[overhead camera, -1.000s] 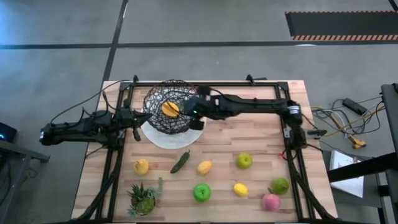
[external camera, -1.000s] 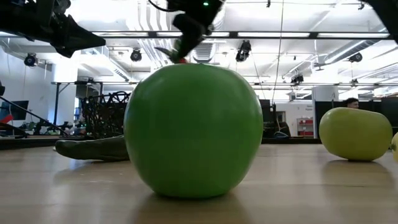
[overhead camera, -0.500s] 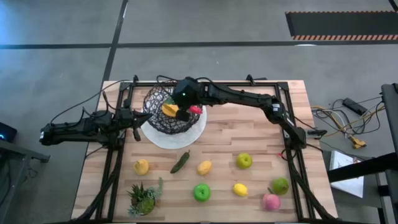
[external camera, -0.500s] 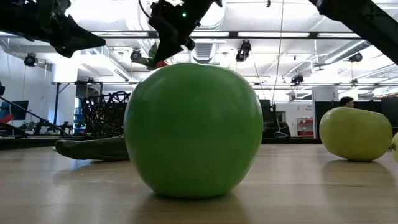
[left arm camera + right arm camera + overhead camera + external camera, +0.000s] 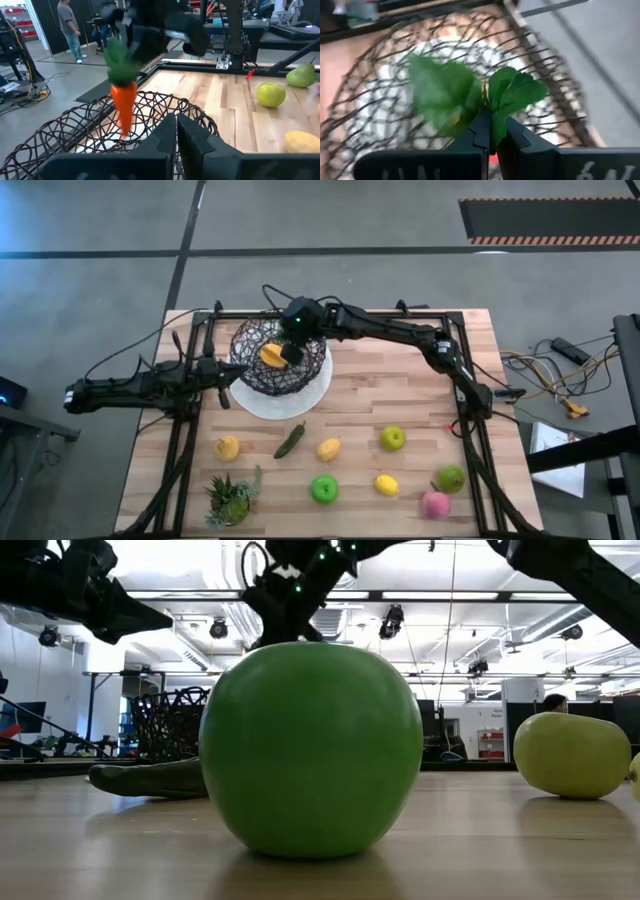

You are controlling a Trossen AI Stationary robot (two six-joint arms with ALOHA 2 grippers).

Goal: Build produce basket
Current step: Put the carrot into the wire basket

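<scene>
You are working in a big open lab or workshop hall: grey concrete floor (image 5: 330, 220) with a hazard-striped mat (image 5: 548, 220), ceiling trusses and hanging lamps (image 5: 392, 620), red parts bins (image 5: 17, 10) on shelving, loose cables (image 5: 540, 375), and a person (image 5: 69, 27) standing by workbenches.

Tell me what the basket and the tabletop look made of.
Round dark wire-mesh basket: looks like thin bent metal wire, dark matte; open irregular lattice, white plate visible through it. Light wooden tabletop: looks like butcher-block wood; parallel glued strips with grain, smooth, slightly sheened.
</scene>
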